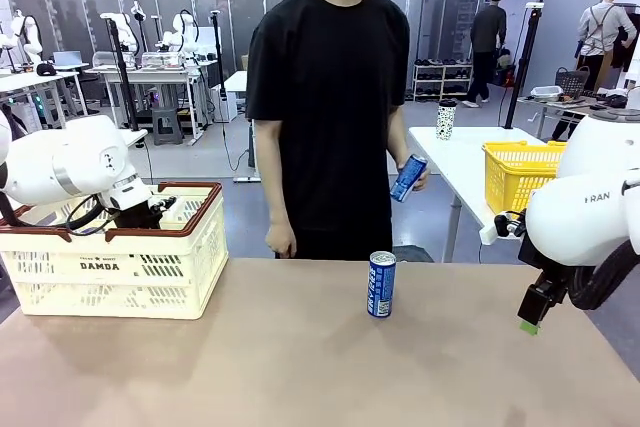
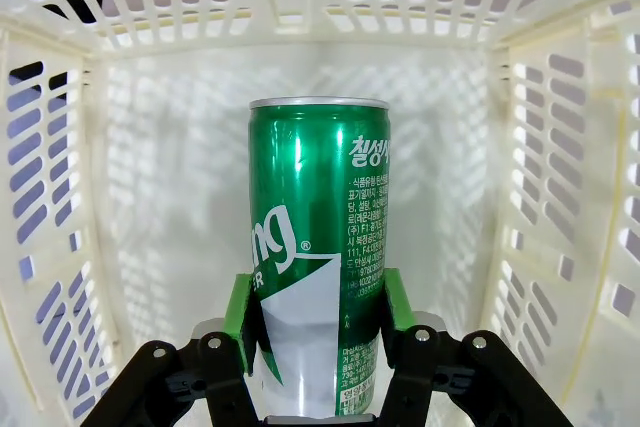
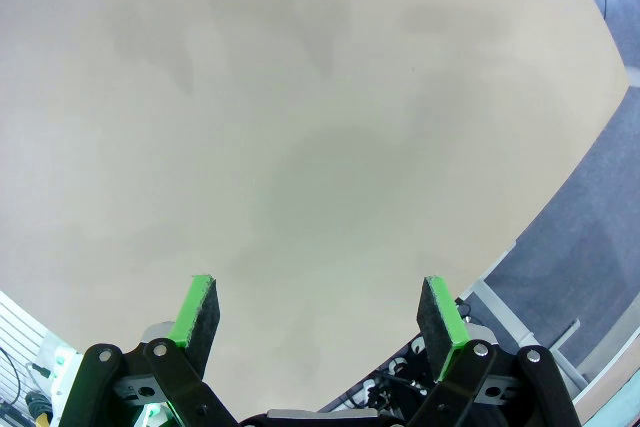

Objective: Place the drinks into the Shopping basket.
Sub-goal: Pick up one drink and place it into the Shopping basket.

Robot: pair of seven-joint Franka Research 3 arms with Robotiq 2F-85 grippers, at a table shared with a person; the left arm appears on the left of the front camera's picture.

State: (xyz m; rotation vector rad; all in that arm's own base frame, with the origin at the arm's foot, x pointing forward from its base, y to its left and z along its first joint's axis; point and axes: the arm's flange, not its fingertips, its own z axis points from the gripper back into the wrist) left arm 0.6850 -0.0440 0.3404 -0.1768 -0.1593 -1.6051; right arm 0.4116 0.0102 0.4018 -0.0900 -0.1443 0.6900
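Our left gripper [image 2: 318, 309] pinches the green can [image 2: 320, 197], long axis toward twelve o'clock, inside the Shopping basket [image 2: 170, 167]; our right gripper [image 3: 318, 297] hangs spread.

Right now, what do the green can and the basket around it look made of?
Green can: probably metal with a glossy printed coat, going by the silvery top rim and sharp highlights.
Basket: apparently cream plastic with a satin finish, going by the moulded lattice slots and light glowing through the walls.

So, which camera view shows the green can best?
The left wrist view: the green can is central, clamped by the left gripper inside the Shopping basket. In the front view the basket and arm hide it; the right wrist view faces the table.
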